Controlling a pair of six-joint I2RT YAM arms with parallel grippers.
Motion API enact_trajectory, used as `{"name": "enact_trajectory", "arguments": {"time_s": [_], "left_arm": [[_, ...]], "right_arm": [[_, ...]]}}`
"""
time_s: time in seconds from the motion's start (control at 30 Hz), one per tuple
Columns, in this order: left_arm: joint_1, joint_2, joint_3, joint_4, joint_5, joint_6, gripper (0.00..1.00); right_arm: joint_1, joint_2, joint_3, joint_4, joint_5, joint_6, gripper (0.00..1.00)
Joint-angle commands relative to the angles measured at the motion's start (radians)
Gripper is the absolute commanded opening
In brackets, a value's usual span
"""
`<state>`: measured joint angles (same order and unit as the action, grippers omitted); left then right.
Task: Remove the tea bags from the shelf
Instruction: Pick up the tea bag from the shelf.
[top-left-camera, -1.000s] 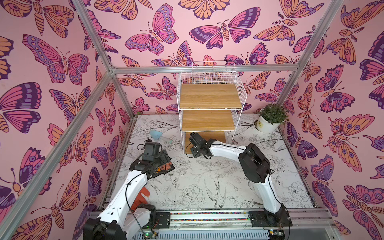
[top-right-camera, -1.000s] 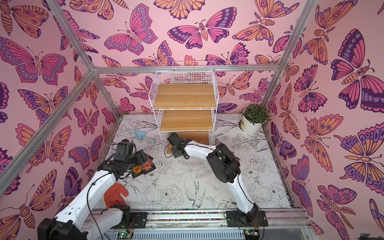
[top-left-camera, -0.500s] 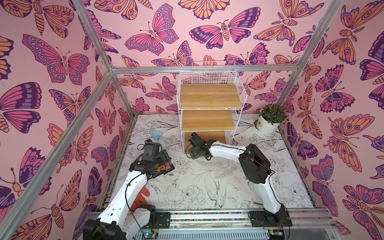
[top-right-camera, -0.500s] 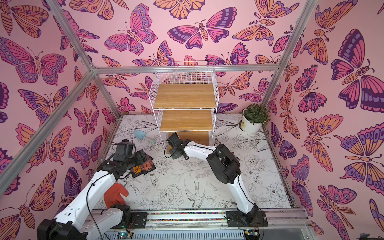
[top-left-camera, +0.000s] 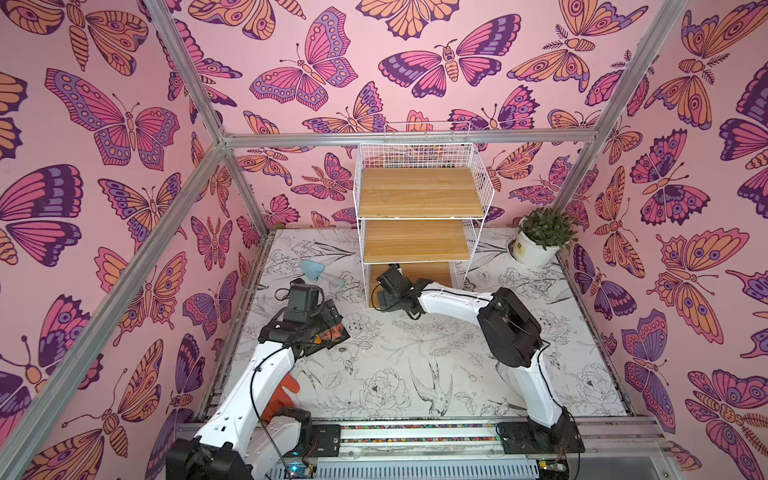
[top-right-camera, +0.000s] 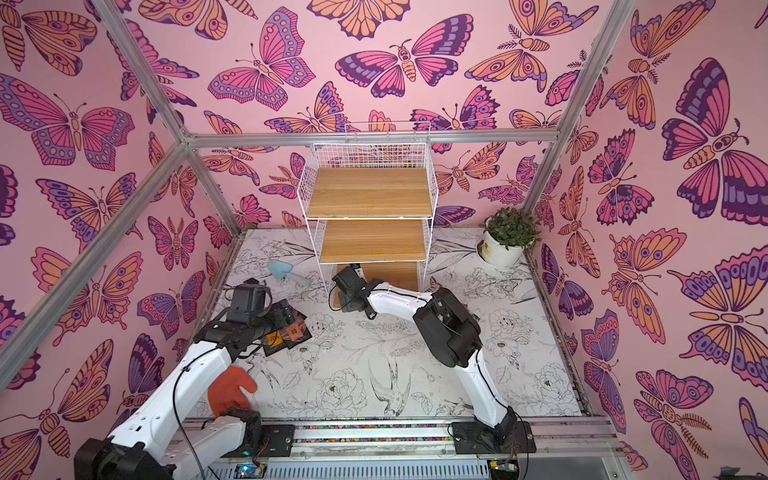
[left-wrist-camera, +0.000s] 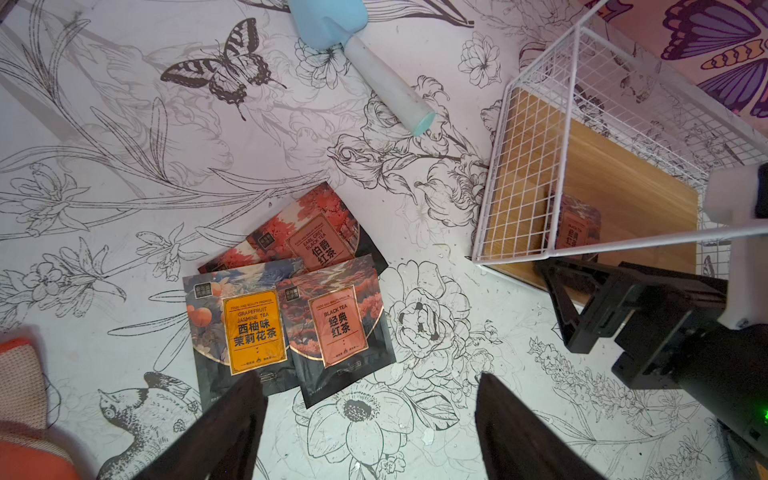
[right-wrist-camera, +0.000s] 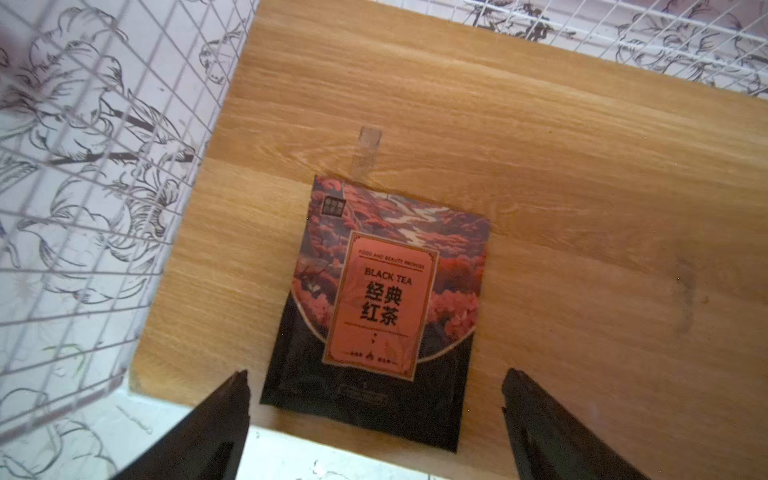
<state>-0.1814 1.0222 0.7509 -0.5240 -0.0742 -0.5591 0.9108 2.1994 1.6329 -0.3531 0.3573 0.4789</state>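
Right pincer edged slightly left at shelf front; left arm unmoved.
Top views: tea bags piled on worktop under left pincer.
Left wrist: left pincer spread, empty, above pile.
Right wrist: right pincer spread; one tea bag flat on bottom board between fingers, not gripped.

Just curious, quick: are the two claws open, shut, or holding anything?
Left gripper: open, empty, above the tea bags on the table.
Right gripper: open, empty, facing a tea bag on the shelf.
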Motion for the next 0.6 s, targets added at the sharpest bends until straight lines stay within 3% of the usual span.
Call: {"name": "enact_trajectory", "arguments": {"time_s": [0.0,0.57], "left_arm": [[0.008,-0.007,-0.002,0.004,0.004,0.002,0.83],[0.007,-0.020,-0.015,0.008,-0.001,0.004,0.83]], "right_arm": [[-0.005,0.014,0.047,0.008,0.000,0.047,0.98],[-0.010,0.117,0.122,-0.081,0.041,0.059,0.99]]}}
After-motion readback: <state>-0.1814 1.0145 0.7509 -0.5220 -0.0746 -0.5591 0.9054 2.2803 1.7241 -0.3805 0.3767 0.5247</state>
